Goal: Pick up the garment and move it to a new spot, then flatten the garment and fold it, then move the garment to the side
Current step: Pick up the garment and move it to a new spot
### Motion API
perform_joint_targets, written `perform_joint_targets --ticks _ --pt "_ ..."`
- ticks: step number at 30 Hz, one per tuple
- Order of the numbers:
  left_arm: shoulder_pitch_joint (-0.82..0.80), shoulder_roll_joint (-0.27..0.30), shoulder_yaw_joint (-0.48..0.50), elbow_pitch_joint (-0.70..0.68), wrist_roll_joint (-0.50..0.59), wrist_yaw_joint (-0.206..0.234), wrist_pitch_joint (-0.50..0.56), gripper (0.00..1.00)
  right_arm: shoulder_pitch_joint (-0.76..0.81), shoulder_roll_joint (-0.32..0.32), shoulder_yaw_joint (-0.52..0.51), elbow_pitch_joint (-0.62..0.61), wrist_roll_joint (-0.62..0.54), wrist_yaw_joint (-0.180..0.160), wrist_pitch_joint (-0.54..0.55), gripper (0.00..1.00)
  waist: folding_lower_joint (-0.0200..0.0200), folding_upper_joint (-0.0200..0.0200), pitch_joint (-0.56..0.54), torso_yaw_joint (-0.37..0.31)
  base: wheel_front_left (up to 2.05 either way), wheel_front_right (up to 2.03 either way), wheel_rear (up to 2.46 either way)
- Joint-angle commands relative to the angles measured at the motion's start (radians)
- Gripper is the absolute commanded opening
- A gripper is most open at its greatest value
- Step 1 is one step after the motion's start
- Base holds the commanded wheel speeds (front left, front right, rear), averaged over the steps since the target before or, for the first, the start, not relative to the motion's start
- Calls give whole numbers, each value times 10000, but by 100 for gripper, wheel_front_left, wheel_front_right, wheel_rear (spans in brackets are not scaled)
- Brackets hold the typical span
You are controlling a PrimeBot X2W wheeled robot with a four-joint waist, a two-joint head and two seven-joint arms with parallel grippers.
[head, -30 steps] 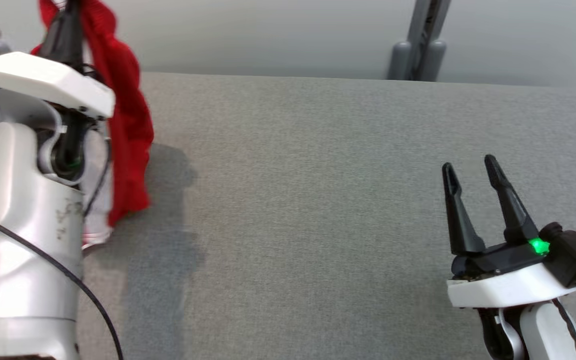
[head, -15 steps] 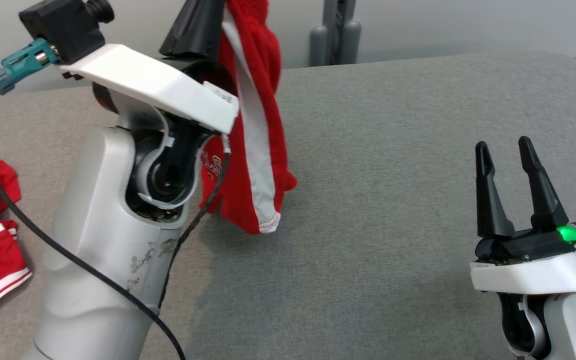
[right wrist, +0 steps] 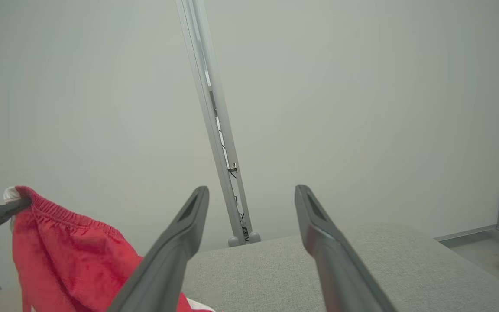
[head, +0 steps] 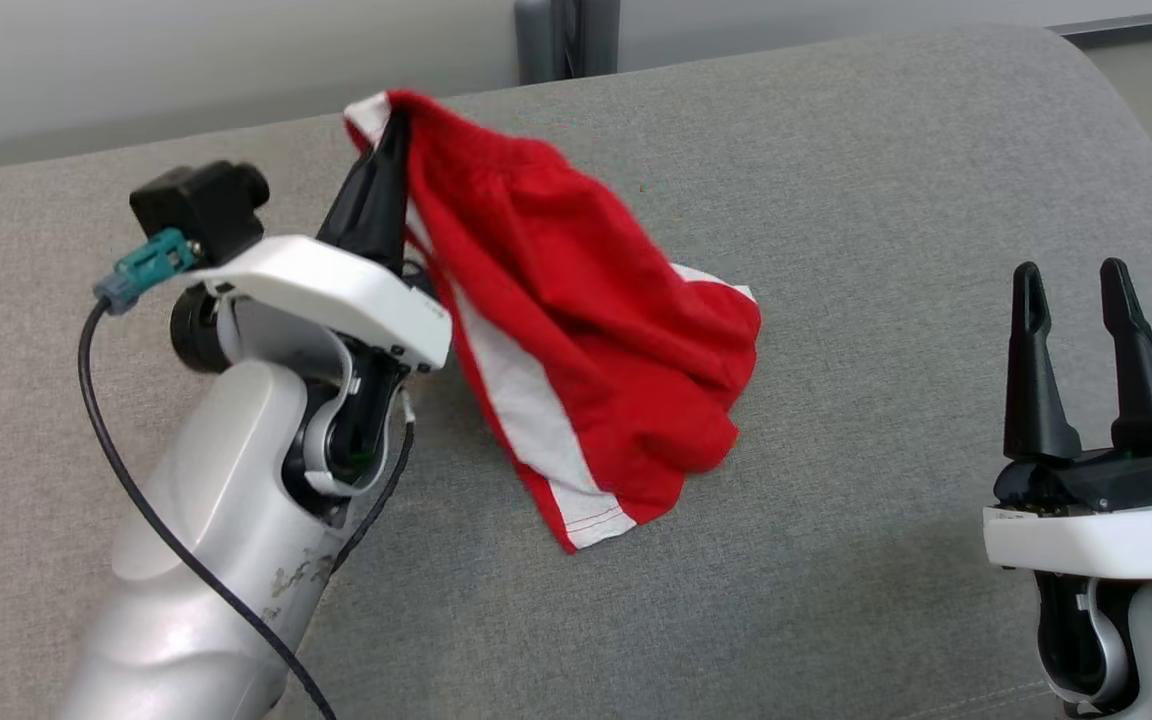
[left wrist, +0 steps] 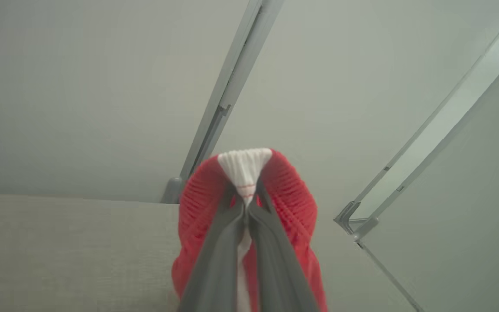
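Grey padded surface (head: 886, 180) seems to bear the garment's (head: 576, 300) lower folds while the left gripper (head: 396, 125), clamped on its waistband, holds the top up for laying out; the right gripper (head: 1071, 270) stands wide, well apart.

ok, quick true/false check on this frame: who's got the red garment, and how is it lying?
1. The left gripper is shut on the elastic edge of the red garment. True.
2. The right gripper grips a corner of the garment. False: its jaws stand open and empty, well apart from the cloth.
3. The garment lies flat and spread on the grey surface. False: it is bunched, with one end held up by the left gripper.
4. The garment carries a white stripe. True.
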Motion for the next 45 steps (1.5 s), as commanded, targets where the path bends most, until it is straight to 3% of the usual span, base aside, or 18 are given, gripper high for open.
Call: perform_joint_targets --ticks 1,3,7,9,14,20,30,38,45 --pt "249 101 -26 427 81 -55 -102 0 -79 -50 -56 -39 16 19 -53 100 0 0 63 68 0 0 0" --pt "537 492 -28 1594 342 -32 -409 0 -92 -52 -82 36 -74 19 -52 100 0 0 88 243 0 0 0" --pt "855 598 -177 3065 502 -92 -626 0 -107 -59 49 161 -156 19 -52 100 0 0 19 508 0 0 0" --pt "883 592 -215 3554 568 -165 -854 100 -102 -53 142 230 -224 19 -52 100 0 0 -53 635 0 0 0" --pt "1088 419 -194 4143 577 -563 -1471 100 87 -49 267 533 -373 19 -53 100 0 0 -379 1078 0 0 0" --pt "1732 363 -164 3941 1022 -689 -1886 100 482 -55 100 1016 -748 9 -51 100 0 0 -1115 1633 0 0 0" --pt "4043 501 473 1644 2721 -679 -1929 100 1295 -56 -72 1469 -956 9 -51 100 0 0 -2125 2206 0 0 0" --pt "5809 -54 1437 -63 4009 -759 -1932 100 1878 -56 -135 1601 -885 9 -52 100 0 0 -2498 2334 0 0 0" --pt "6463 -485 2102 -397 4550 -1113 -1932 100 2027 -57 -178 1636 -767 9 -52 100 0 0 -2632 2339 0 0 0"
